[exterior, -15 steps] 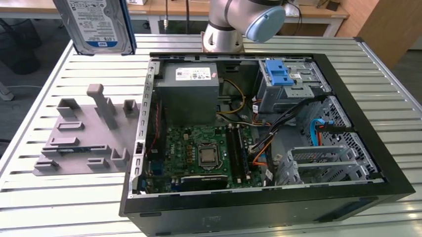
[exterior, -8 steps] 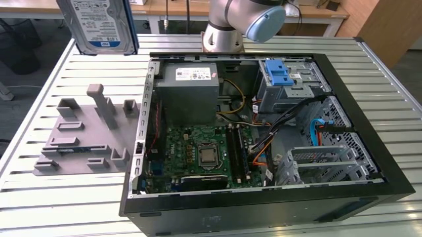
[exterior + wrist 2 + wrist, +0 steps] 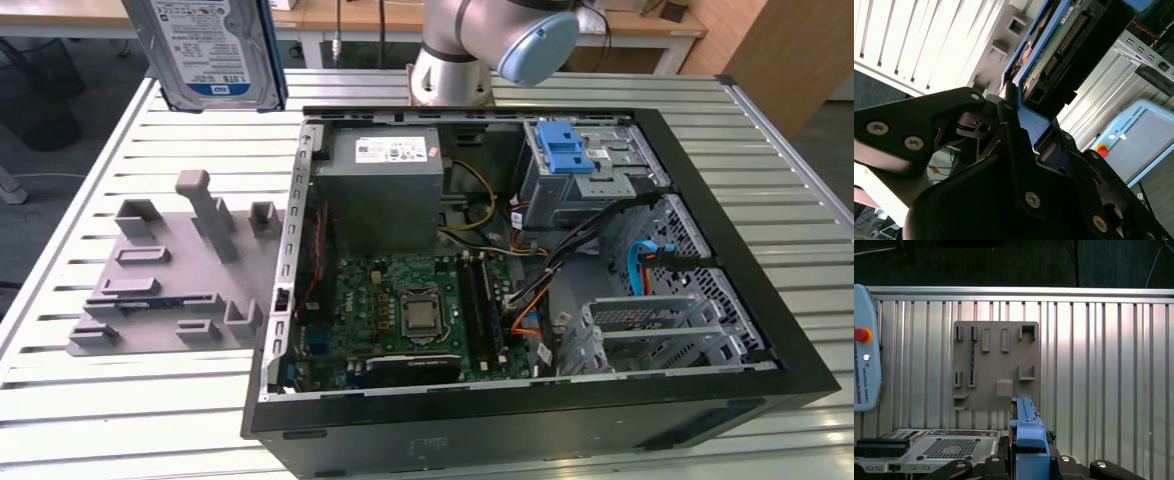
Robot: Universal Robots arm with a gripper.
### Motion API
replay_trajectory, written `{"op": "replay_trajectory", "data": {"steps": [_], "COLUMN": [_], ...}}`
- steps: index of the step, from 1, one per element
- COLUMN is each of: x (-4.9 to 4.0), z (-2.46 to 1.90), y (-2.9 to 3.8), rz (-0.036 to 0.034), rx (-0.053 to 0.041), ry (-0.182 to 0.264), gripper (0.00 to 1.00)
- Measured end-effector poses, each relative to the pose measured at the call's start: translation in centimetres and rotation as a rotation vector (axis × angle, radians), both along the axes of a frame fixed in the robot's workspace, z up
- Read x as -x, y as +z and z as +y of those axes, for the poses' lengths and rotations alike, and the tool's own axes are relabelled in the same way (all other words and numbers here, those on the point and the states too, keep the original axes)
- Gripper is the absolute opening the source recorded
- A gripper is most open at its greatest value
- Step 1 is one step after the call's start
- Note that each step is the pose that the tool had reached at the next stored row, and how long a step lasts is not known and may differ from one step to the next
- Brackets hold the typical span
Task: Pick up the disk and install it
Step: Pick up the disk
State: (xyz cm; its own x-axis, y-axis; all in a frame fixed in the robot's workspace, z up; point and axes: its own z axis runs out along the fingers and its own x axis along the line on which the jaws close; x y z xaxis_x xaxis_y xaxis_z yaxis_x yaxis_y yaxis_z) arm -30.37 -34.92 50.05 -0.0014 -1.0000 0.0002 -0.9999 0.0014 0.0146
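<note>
Slippage is judged the chief risk: the disk (image 3: 214, 48) is held upright in the air, outside the computer case (image 3: 534, 425) and beyond its far corner on the exterior view's left. In the second wrist view the pincer (image 3: 1029, 114) is seen clamped on just the edge of the blue carrier (image 3: 1029, 432). A jolt or a knock could therefore let the drive pivot in the grip or drop onto the tabletop (image 3: 120, 400), and the connector end exposed there could be damaged. Inside the case, the drive cage (image 3: 607, 180) with its blue latch (image 3: 566, 150) is crowded by loose cables (image 3: 594, 235), which could be snagged or pinched if the drive were brought in crooked. Beside the cage, the grey power supply (image 3: 387, 185) and the motherboard (image 3: 414, 310) could be struck by a tilted approach. Outside the case, on the exterior view's left, a grey fixture plate (image 3: 174, 270) with upright pegs rests on the tabletop below the held disk, and its taller pegs could be clipped. A pendant (image 3: 864, 350) with a red button is seen near the case.
</note>
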Motion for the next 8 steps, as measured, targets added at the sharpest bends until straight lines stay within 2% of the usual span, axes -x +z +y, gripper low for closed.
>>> {"op": "replay_trajectory", "data": {"steps": [8], "x": [-0.66], "z": [0.00], "y": [0.00], "rz": [0.0000], "rx": [0.0000], "ry": [0.000], "gripper": [0.36]}}
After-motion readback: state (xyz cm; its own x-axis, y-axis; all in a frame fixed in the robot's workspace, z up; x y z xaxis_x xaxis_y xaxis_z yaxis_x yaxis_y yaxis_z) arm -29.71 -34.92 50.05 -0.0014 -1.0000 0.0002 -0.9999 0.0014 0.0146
